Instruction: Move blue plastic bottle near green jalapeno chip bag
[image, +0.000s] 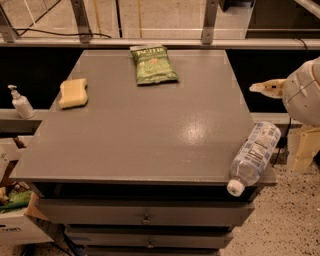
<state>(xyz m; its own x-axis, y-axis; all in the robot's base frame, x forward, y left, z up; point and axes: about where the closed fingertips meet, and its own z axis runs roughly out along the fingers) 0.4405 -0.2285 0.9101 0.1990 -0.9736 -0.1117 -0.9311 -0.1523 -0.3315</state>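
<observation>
The blue plastic bottle (255, 155) lies on its side at the table's front right corner, its white cap poking past the front edge. The green jalapeno chip bag (153, 64) lies flat at the far middle of the grey table (140, 130). My gripper (266, 87) comes in from the right edge, just off the table's right side, above and behind the bottle and not touching it. The arm's rounded white housing (306, 90) sits behind it.
A yellow sponge (73, 92) lies at the table's left. A small white pump bottle (21, 102) stands on a ledge left of the table. Drawers (145, 217) are below the front edge. A metal rail (150, 42) runs behind the table.
</observation>
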